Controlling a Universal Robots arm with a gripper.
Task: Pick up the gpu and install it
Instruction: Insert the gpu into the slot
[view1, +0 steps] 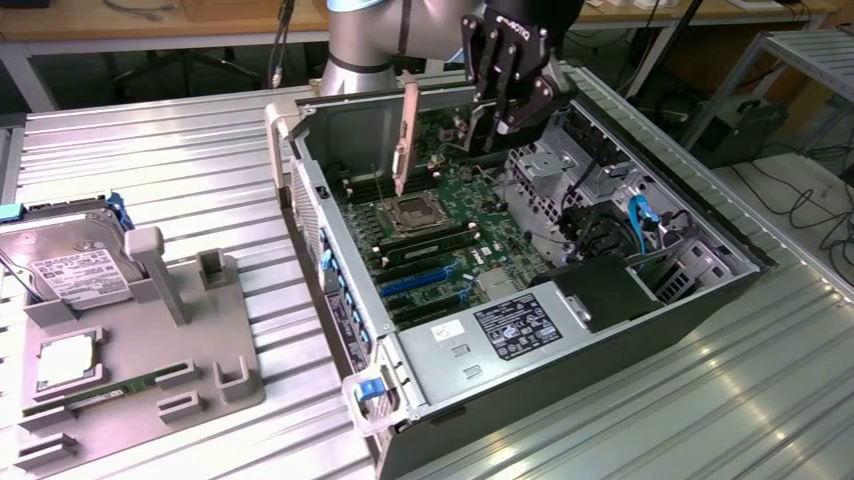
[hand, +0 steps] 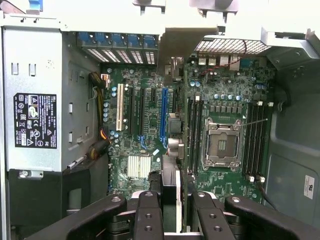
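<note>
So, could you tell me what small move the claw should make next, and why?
Probably a short sideways shift toward the blue slot before any lowering. The claw holds the gpu upright above the board, and in the wrist view the card's edge lies beside that slot, on the socket's side, not over it.

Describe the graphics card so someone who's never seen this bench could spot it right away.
Find the open grey computer case lying on the ribbed metal table, its green motherboard facing up. Above its far end, the black gripper grips the gpu, a thin flat card held on edge. Its long tan metal bracket hanging down over the board sets it apart.
</note>
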